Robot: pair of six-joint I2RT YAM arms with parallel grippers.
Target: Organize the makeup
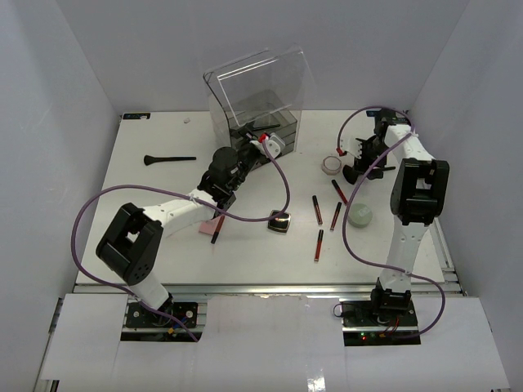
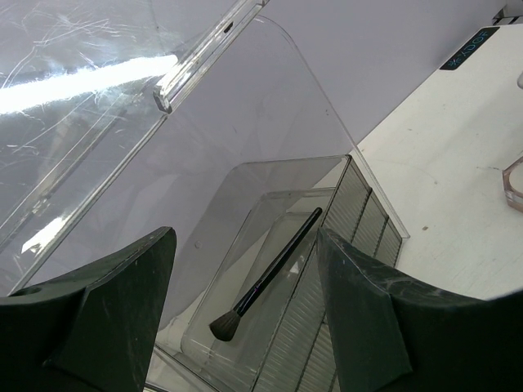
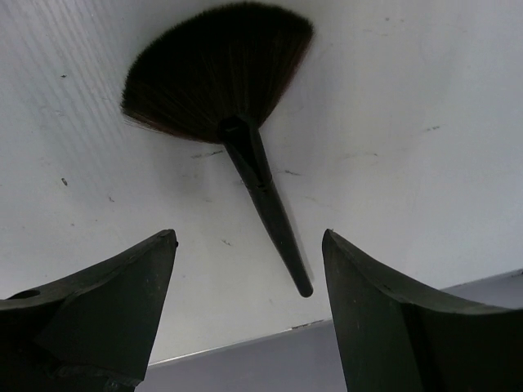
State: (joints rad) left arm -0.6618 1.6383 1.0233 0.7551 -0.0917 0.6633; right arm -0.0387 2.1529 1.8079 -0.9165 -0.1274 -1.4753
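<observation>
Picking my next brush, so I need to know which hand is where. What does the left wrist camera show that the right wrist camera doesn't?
Left wrist only: the clear box, with a slim black brush lying in the tray inside it. Right wrist only: a fan brush lying flat, its handle pointing toward the hand. Both: the white table, and an open hand in the foreground, the left hand and the right hand, neither holding anything.
</observation>
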